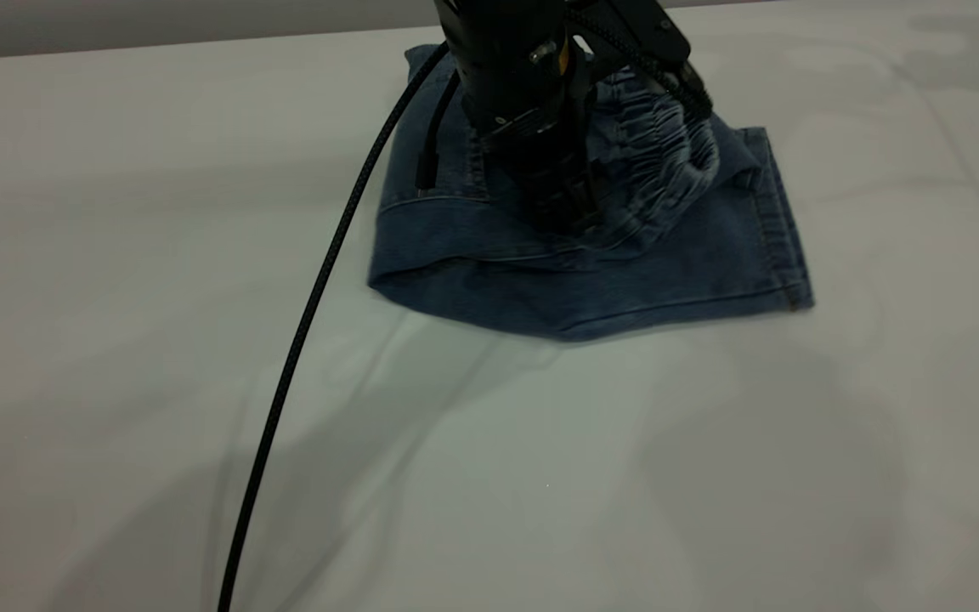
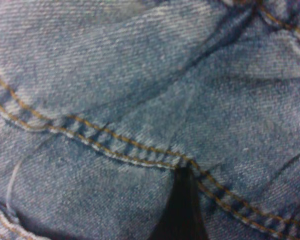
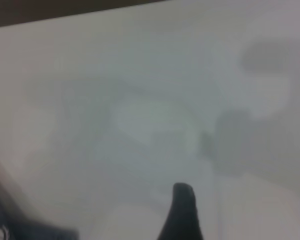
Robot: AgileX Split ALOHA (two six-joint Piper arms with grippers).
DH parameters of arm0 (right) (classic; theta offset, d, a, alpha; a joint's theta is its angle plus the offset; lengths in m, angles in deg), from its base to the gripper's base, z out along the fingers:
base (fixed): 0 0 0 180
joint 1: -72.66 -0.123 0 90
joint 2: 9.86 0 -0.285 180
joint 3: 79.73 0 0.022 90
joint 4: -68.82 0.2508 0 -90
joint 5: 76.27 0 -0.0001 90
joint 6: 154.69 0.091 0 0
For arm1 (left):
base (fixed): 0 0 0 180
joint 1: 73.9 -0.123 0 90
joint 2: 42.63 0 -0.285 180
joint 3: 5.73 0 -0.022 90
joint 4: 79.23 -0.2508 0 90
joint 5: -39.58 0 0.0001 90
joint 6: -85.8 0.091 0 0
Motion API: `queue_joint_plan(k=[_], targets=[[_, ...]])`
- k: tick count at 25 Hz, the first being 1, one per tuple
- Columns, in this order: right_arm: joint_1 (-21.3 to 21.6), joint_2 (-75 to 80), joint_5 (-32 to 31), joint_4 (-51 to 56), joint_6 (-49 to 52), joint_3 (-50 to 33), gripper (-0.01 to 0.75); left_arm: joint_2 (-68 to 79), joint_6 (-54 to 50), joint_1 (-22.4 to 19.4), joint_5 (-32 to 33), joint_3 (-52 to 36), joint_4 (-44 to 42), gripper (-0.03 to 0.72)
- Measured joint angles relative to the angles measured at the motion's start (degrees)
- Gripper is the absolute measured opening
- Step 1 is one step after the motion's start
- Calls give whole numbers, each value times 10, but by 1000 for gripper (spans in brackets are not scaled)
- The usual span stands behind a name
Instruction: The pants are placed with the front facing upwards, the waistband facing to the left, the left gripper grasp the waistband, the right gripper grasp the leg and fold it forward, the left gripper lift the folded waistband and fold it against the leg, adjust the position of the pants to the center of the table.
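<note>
The pants point(image 1: 489, 255) lie folded into a blue denim bundle at the far middle of the table point(image 1: 489, 476). The puckered waistband point(image 1: 668, 161) is turned over on top of the leg. My left gripper point(image 1: 570, 217) comes down at a slant onto the bundle at the waistband's near edge. In the left wrist view denim and tan double stitching point(image 2: 115, 142) fill the picture. One black finger point(image 2: 182, 210) rests on the cloth and the other is out of view. My right gripper point(image 3: 240, 205) hovers open over bare table, off to the side, with a corner of denim point(image 3: 20, 230) nearby.
A black cable point(image 1: 311, 314) trails from the left arm across the table toward the near edge. The table's far edge point(image 1: 200, 42) runs just behind the pants. Broad bare tabletop lies in front of the pants and on both sides.
</note>
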Motion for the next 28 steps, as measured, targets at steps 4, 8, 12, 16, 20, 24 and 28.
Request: queue_joint_plan(k=[4, 8, 12, 16, 20, 24, 28], targets=[[0, 0, 0, 0, -1, 0, 510, 0, 23, 0, 10, 0, 1, 551], [0, 0, 0, 0, -9, 4, 510, 2, 21, 0, 14, 14, -6, 541], [0, -3, 0, 0, -9, 28, 510, 4, -16, 1, 72, 64, -7, 541], [-5, -18, 0, 18, -9, 34, 510, 4, -70, 1, 141, 134, -7, 540], [-13, -40, -1, 20, -7, 34, 505, 3, -85, 1, 218, 212, -6, 540], [-30, -75, -1, 14, 1, 30, 485, 2, -106, 0, 302, 302, -5, 540], [-49, -121, -1, 15, 2, 6, 473, 1, -106, 0, 379, 398, -4, 540]])
